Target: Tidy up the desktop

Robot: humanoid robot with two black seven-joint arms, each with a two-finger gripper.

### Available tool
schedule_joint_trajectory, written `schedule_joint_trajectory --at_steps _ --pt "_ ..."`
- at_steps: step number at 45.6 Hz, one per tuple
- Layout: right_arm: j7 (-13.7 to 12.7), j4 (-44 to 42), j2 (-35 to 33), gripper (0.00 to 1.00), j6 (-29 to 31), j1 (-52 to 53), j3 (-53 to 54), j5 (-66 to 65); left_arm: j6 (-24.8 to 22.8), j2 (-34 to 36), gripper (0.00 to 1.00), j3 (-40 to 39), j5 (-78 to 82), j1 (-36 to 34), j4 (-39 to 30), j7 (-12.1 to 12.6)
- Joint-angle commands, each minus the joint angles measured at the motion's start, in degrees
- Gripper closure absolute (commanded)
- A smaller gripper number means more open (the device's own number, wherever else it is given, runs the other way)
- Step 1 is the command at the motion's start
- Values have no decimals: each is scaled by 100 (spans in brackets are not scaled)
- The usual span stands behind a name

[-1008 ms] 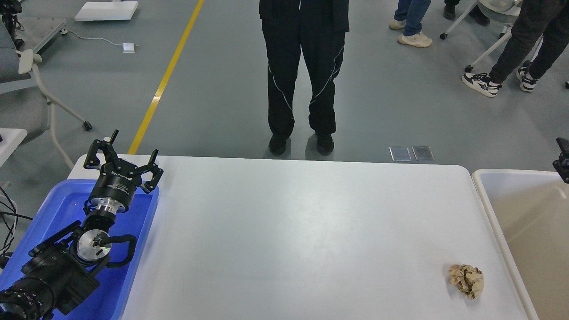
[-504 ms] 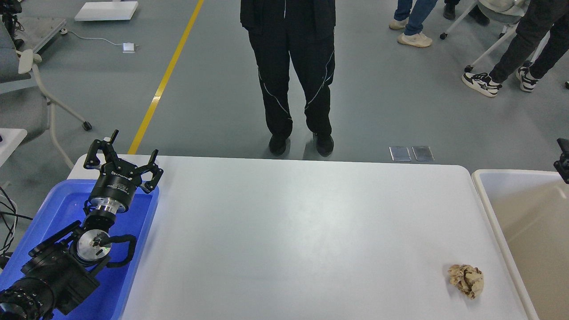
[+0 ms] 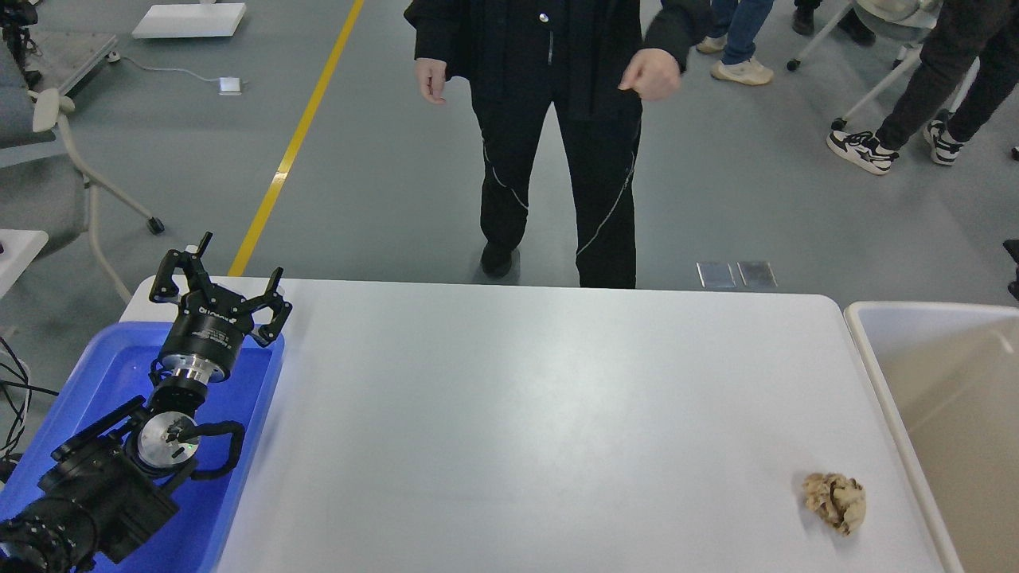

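Note:
The white desktop [image 3: 517,414] fills the middle of the head view. A crumpled beige paper ball [image 3: 834,501] lies on it near the front right corner, close to the beige white-rimmed bin [image 3: 868,350]. My left gripper [image 3: 225,278] is open and empty, held above the far end of the blue tray [image 3: 95,374] at the desktop's left edge, far from the ball. Only a small dark part of my right gripper [image 3: 1013,270] shows at the right edge, above the bin; I cannot tell how its fingers stand.
A person in black [image 3: 557,143] stands right at the desktop's far edge, hands hanging at waist height. More people and a wheeled chair are at the back right. A grey chair [image 3: 48,159] stands to the left.
The person at the far edge has stepped closer and to the right, and their hands have come into view. My left arm and the paper ball have not moved. The right gripper part has slid slightly out of view.

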Motion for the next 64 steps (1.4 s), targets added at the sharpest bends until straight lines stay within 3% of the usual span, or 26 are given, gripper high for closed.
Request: schedule_joint_trajectory --at_steps 1,9,20,41,53,64 --pt "6 14 -592 0 -29 1196 -3129 -1047 1 0 0 0 -8 0 0 0" --pt "41 207 -697 0 -11 2287 -5135 -1135 1 0 0 0 1 0 0 0" --pt "225 1464 -1137 0 6 3289 -6542 -2241 1 0 0 0 1 0 0 0" --pt "225 2449 -1084 0 15 3281 -7404 -4396 1 0 0 0 1 0 0 0" --pt "217 2221 -733 0 -64 2912 -7466 -4493 1 0 0 0 1 0 0 0" --pt "208 1685 -320 0 -494 2481 -7457 -4405 1 0 0 0 1 0 0 0"
